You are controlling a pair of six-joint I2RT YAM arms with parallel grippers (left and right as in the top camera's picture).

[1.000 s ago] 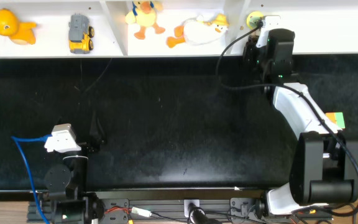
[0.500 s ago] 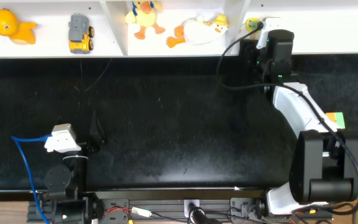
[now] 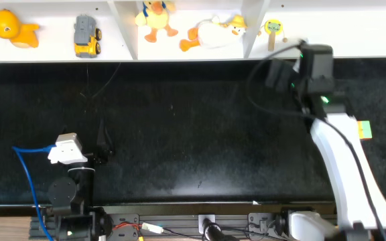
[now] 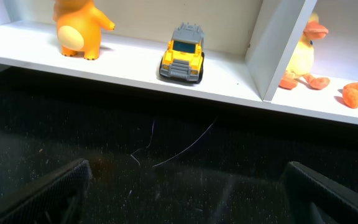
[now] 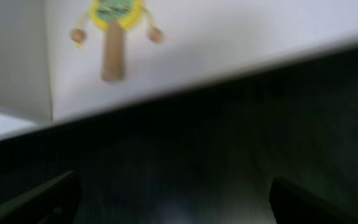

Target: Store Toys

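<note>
A yellow rattle drum toy [image 3: 273, 29] [image 5: 112, 25] with a wooden handle lies alone in the right compartment of the white shelf [image 3: 193, 53]. My right gripper [image 3: 278, 74] [image 5: 173, 208] hangs open and empty over the black mat just in front of that compartment. In the other compartments are an orange duck [image 3: 12, 28] [image 4: 79, 28], a yellow toy truck [image 3: 86, 35] [image 4: 183, 52], a yellow plush duck [image 3: 156, 19] [image 4: 303, 56] and a white plush goose [image 3: 213, 32]. A green and orange block [image 3: 362, 128] lies on the mat at the right, beside the right arm. My left gripper [image 3: 103, 139] [image 4: 185, 190] rests open and empty at the lower left.
The black mat [image 3: 193, 134] covers the table in front of the shelf. White dividers [image 4: 278, 50] separate the shelf compartments. A blue cable [image 3: 29, 167] loops by the left arm's base.
My right gripper has drawn back from the right compartment and shifted right, leaving the rattle lying on the shelf. The left arm has not moved.
</note>
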